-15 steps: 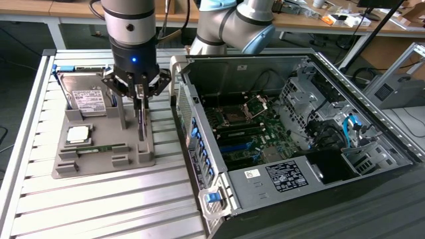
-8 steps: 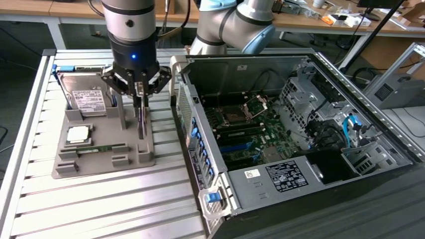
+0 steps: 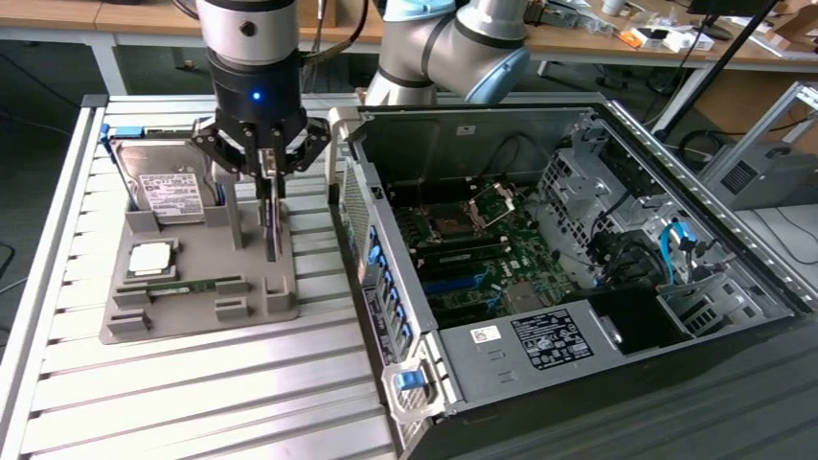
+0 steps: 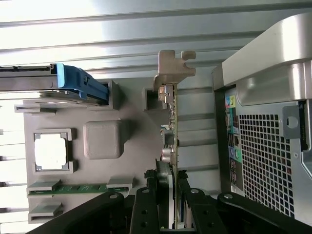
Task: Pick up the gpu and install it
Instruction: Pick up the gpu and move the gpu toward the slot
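A ribbed aluminium surface [image 3: 192,393] fills the lower left of the exterior view and carries a grey parts holder [image 3: 160,321]. An open computer case [image 3: 511,129] takes up the right half, its motherboard [image 3: 466,254] exposed.

In the upper left of the frame the jaws hang straight down and pinch the gpu [image 3: 271,225] by its top edge, one on each face. The card stands upright on edge, on the side of the holder nearest the case. The hard drive [image 3: 167,187] is beside it, towards the exterior view's left. The wrist view looks along the card's thin edge to its silver bracket [image 4: 171,66] at the far end.

I cannot tell whether the lower edge has cleared the holder's slot; it looks seated or barely raised. The step in hand appears to be the lift out of the holder. Doing it well calls for a straight vertical pull with the card plumb and no twist against the slot walls. The grip should be firm enough that the bracket's weight does not tip the card.
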Tool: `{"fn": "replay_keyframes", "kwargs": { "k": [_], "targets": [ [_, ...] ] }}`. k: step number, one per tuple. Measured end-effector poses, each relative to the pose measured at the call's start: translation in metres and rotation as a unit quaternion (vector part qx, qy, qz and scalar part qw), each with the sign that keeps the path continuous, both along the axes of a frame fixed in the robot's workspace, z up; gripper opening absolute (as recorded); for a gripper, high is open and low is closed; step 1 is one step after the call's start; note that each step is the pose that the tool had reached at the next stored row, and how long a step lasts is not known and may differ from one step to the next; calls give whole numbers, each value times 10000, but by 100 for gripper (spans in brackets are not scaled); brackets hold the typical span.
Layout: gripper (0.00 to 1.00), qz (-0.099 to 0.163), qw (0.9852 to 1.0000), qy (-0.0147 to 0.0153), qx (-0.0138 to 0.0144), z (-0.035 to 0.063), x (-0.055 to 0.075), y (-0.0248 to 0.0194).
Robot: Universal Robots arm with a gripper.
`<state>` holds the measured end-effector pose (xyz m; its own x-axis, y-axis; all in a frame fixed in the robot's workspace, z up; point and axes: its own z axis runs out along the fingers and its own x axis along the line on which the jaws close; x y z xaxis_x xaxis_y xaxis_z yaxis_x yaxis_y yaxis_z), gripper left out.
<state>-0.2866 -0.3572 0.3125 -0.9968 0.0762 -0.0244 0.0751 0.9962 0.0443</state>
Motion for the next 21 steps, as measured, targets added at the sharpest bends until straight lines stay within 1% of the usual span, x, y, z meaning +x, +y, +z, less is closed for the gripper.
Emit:
{"fn": "replay_keyframes", "kwargs": {
  "k": [4, 21],
  "targets": [
    [27, 0, 10000, 0, 0, 72, 0, 0],
    [27, 0, 10000, 0, 0, 184, 0, 0]
  ]
}}
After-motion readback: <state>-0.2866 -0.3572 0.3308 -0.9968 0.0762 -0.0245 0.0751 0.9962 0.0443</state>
